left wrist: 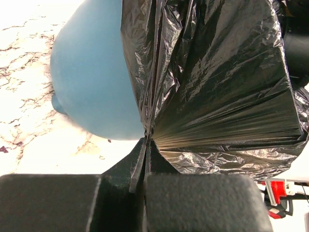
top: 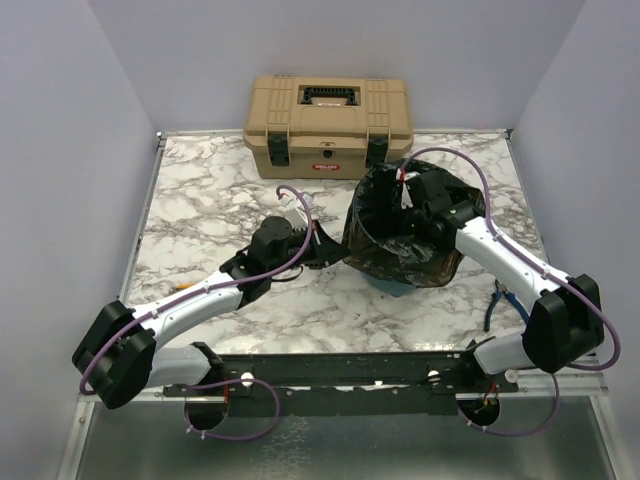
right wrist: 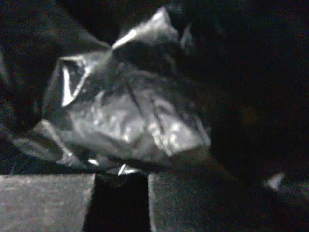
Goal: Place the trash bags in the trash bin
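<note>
trash bag (top: 405, 260) drapes over the trash bin (left wrist: 91, 82), left jaws pinching its edge.

A table (top: 200, 210) with a white top veined in grey and black, like marble, fills the middle. Plain pale lilac walls (top: 70, 130) close it in at the back and on both sides. A tan toolbox (top: 328, 125) with black latches stands at its far edge. Grey sheet metal (top: 330, 450) lies below the near edge. The light is soft and even.
</note>
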Robot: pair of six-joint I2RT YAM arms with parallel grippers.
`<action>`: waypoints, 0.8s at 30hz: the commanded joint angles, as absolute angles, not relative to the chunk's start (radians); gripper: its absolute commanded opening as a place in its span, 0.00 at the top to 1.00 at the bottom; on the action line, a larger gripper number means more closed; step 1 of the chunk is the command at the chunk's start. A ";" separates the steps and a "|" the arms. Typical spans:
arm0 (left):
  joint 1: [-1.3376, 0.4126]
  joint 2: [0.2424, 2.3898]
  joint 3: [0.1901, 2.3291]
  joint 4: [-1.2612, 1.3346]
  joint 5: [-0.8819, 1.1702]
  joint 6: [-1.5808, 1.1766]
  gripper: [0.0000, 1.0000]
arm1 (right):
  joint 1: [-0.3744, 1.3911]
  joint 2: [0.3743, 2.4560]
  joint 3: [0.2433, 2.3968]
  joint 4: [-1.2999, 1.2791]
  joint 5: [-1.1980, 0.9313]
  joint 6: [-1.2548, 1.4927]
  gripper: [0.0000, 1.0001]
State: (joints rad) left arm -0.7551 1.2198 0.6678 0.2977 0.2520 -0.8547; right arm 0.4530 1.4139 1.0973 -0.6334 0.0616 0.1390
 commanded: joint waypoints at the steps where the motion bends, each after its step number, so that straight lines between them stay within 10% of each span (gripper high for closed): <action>1: -0.762 1.225 0.689 0.263 0.240 -0.831 1.00 | 0.458 1.461 1.051 -0.548 0.164 0.139 0.94; 24: -0.761 1.152 0.650 0.039 0.167 -0.716 1.00 | 0.459 1.535 0.872 -0.276 0.350 0.200 0.90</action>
